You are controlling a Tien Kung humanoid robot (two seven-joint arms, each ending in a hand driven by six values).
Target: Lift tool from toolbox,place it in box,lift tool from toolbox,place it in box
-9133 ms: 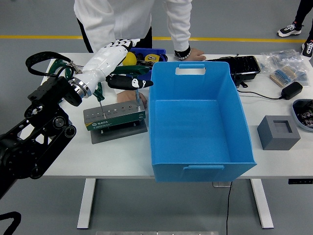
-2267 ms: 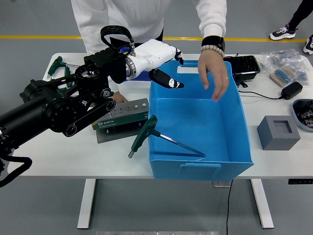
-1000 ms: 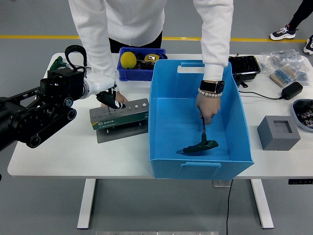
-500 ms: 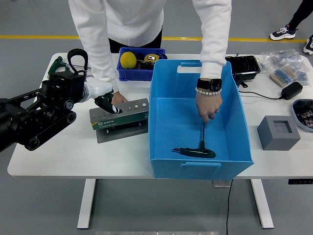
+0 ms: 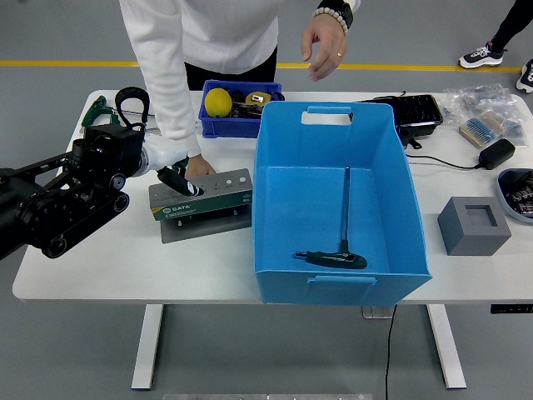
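A green-handled T-handle tool (image 5: 336, 257) lies flat on the floor of the big blue box (image 5: 408, 208), handle near the front wall, shaft pointing to the back. Left of the box, the grey-green tool holder (image 5: 208, 197) stands on its grey plate. My left hand (image 5: 178, 177), white with black fingertips, hovers at the holder's left end, open and holding nothing. A person's hand (image 5: 198, 167) rests on the holder's back edge right beside mine. The person's other hand (image 5: 324, 45) is raised above the box, empty. My right arm is out of view.
A small blue bin (image 5: 268, 87) with a yellow ball stands behind the holder. Green-handled tools (image 5: 99, 109) lie at the far left. Right of the box are a grey foam block (image 5: 473, 224), a black tray (image 5: 414, 112), a black adapter (image 5: 498, 153) and bagged parts (image 5: 487, 108).
The person's hand let go of the T-handle tool and rose out of the blue box; the tool now lies flat on its floor. My left hand has moved down and sideways.
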